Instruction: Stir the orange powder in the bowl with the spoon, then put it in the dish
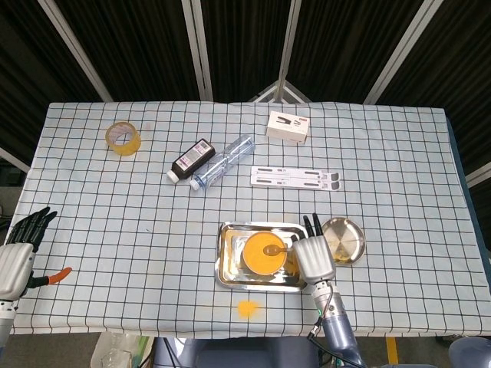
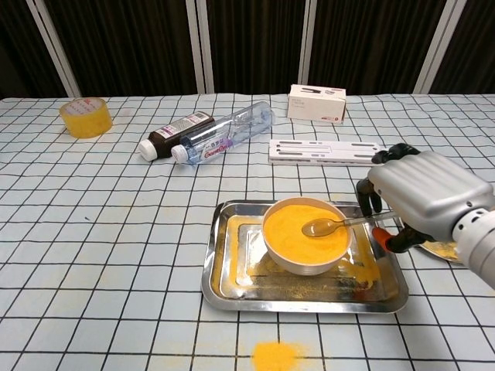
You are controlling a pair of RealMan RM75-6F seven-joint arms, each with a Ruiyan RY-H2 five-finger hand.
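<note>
A white bowl (image 2: 305, 249) heaped with orange powder (image 1: 263, 254) stands in a steel tray (image 2: 232, 284). The spoon (image 2: 319, 227) lies with its scoop on the powder and its handle pointing right over the rim. My right hand (image 2: 421, 199) hovers over the handle's end, fingers curled above it and thumb below. Whether it grips the handle is hidden. The round steel dish (image 1: 347, 239) sits just right of the tray and is mostly covered by that hand in the chest view. My left hand (image 1: 17, 254) hovers at the table's left edge, fingers apart, holding nothing.
Spilled orange powder (image 2: 274, 355) lies on the cloth in front of the tray. Further back are a long white strip (image 2: 325, 151), a white box (image 2: 316, 103), a clear bottle (image 2: 223, 133), a dark bottle (image 2: 172, 130) and a tape roll (image 2: 85, 117).
</note>
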